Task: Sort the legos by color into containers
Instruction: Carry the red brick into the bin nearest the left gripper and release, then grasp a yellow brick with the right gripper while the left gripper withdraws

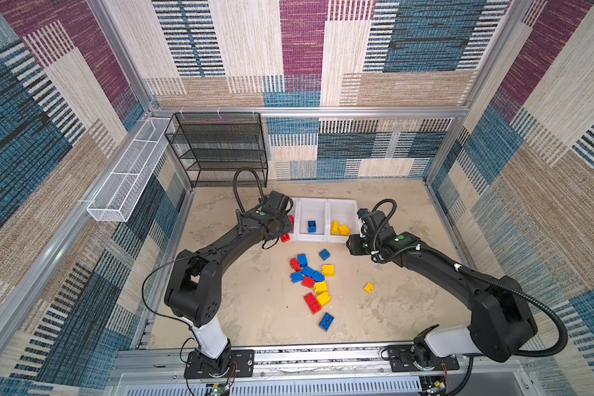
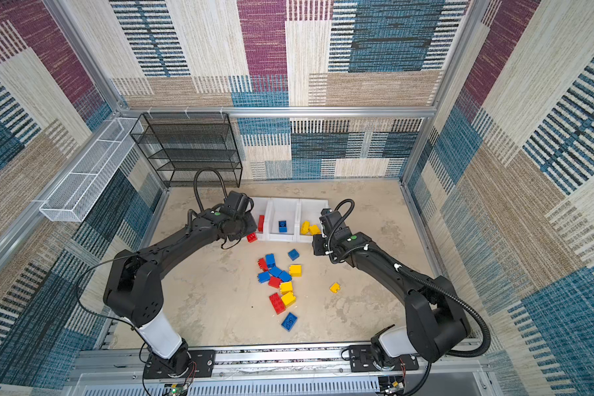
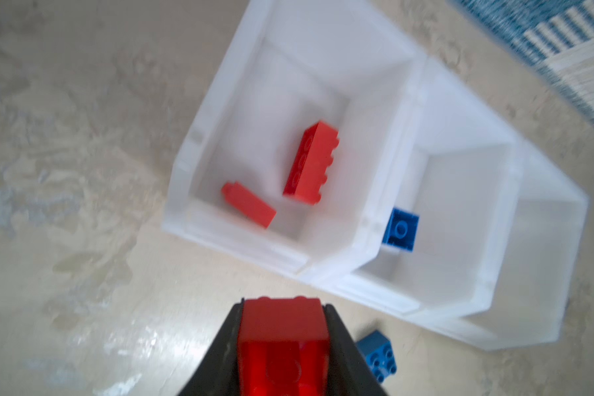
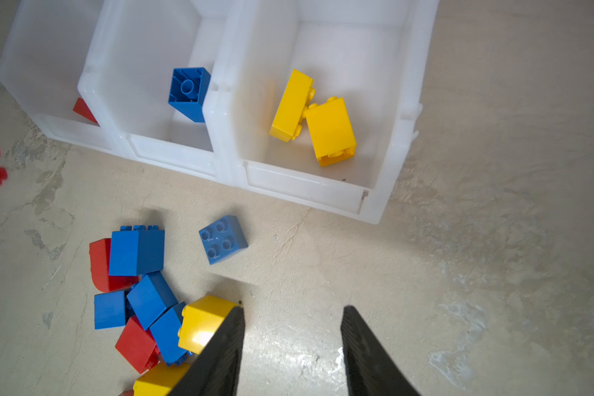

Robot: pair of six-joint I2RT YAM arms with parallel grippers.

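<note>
While my left gripper (image 3: 283, 308) is clamped on a red brick (image 3: 282, 332), jaws pressed against two of its sides, it hangs over the tabletop (image 1: 247, 308) just in front of the left bin (image 3: 199, 144), one of three white bins standing in a row near the far edge. That bin has two red bricks (image 3: 311, 161) lying in it. The middle bin (image 4: 117, 68) holds one blue brick (image 4: 189, 92), and the right bin (image 4: 306, 192) holds two yellow bricks (image 4: 330, 132) touching each other. My right gripper (image 4: 294, 308) stands partly open with nothing between its jaws (bare tabletop shows in the gap), near the front of the right bin. The unsorted pile (image 1: 311, 277) of red, blue and yellow lies in the middle of the tabletop, and a lone yellow brick (image 1: 368, 287) sits apart toward the right edge.
</note>
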